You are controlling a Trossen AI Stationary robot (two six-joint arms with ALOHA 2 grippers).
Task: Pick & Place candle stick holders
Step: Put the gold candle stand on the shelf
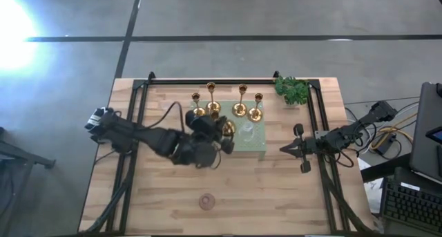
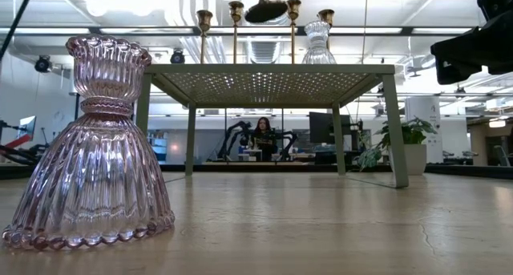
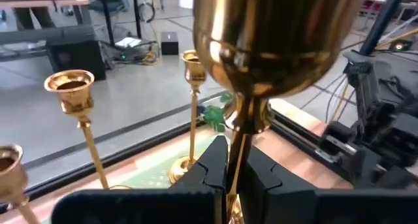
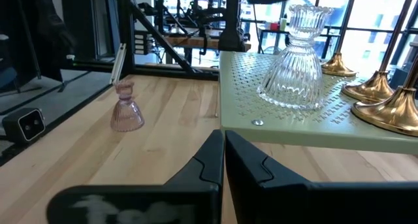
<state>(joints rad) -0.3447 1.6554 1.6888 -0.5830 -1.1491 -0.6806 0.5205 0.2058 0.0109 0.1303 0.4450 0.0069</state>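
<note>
**Brass holder pinched in my left claw, stem upright, above the tray**

From the high view, my left claw (image 1: 219, 137) hangs over the left part of the pale green tray (image 1: 260, 149), clamped on a brass holder (image 1: 227, 129); four more brass holders (image 1: 239, 110) stand in a row along the tray's far side, and one clear glass holder (image 1: 247, 131) stands just beside the held one, toward my right arm; the pinkish glass holder (image 1: 206, 201) sits alone on the bare desk (image 1: 276, 195), well apart, near the front edge; my right claw (image 1: 287, 148) waits just off the tray's right edge, fingers together on nothing.

From the low view, the pinkish holder (image 2: 94, 151) fills the near left, upright on its wide base; the tray (image 2: 264, 70) stands on legs behind it, brass cups and a clear glass holder (image 2: 318, 42) showing above its top.

From my left wrist, my fingers (image 3: 212, 168) pinch the thin stem of the held brass holder (image 3: 274, 41) just below its cup; its long axis runs upright, so I judge it must go straight down to land on its base.

From my right wrist, my closed claw (image 4: 223, 142) points past the tray's corner; the pinkish holder (image 4: 126, 110) lies ahead on the desk and the clear one (image 4: 297, 61) on the tray; I reckon my right arm is the nearer to the clear one.
</note>
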